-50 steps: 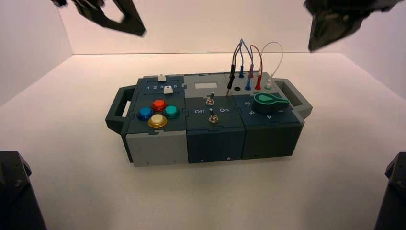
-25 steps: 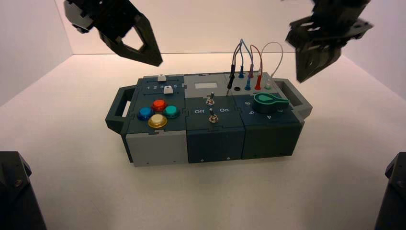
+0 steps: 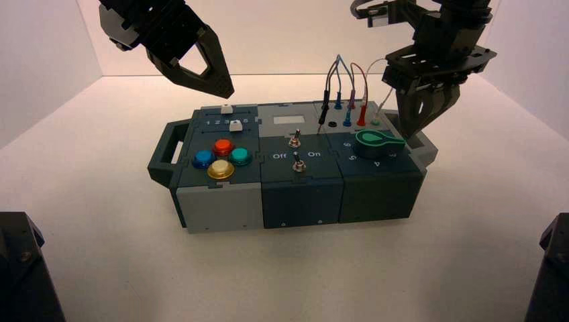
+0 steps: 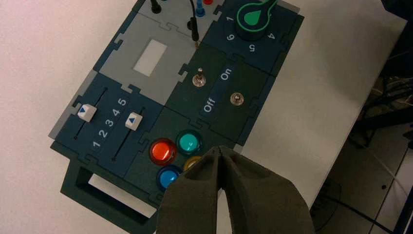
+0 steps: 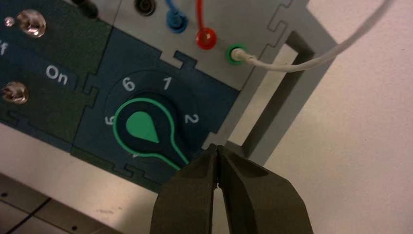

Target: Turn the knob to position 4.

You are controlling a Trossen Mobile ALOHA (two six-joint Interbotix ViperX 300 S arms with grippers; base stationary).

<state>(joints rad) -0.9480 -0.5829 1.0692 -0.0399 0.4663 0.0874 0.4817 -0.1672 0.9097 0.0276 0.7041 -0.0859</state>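
Right gripper (image 5: pixel 216 148), closed, above the box's right end beside green knob (image 5: pixel 141 126) near right, likely placed to push the pointer toward digit 4 (image 4: pixel 271 36). Left gripper (image 4: pixel 219 148), closed, above the left part, apparently kept clear.

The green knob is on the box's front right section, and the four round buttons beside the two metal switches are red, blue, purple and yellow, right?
Not quite: no button is purple. The high view shows that one as green, alongside the red, blue and yellow ones.
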